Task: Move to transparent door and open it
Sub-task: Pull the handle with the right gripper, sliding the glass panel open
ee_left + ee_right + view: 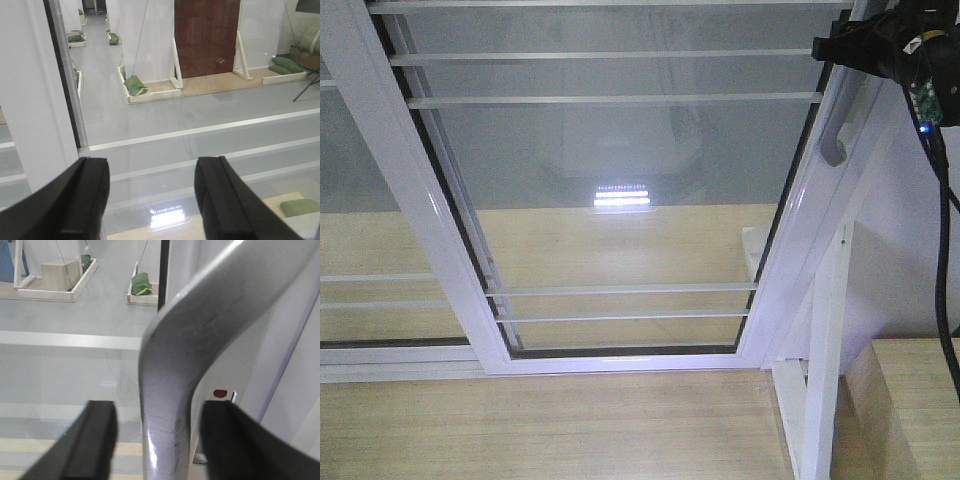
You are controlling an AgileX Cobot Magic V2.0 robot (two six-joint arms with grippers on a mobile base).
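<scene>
**Item 1, location.** The transparent door (620,180) filled the front view. Its white frame (430,220) slanted across the picture, and the curved grey pull handle (833,140) sat on its right-hand edge, near the top. A second glass panel (370,180), without a handle, lay to the left.

**Item 2, right gripper (160,440).** In the right wrist view its 2 fingers (100,440) stood spread, 1 on each side of the handle. A gap showed on both sides, so nothing was clamped. The handle sat slightly nearer the finger on the picture's right.

**Item 3, left gripper (150,200).** It was spread, held nothing and faced the glass. Whether it touched the pane could not be told.

**Item 4, assessment.** The step in hand appeared to be closing on the handle.
- The fingers should be centred first, so that both pads meet the bar together.
- They should close on the straighter run below the bend, where slipping is less likely.
- The pull should then run along the track, towards the handle-less panel and not outward, because the door slides.
- The left arm should be kept off the pane while it travels.

**Item 5, caution.** A small red mark (220,393) showed in a slot beside the handle. It might be a latch indicator, but this could not be confirmed, so any firm resistance should stop the pull.
</scene>
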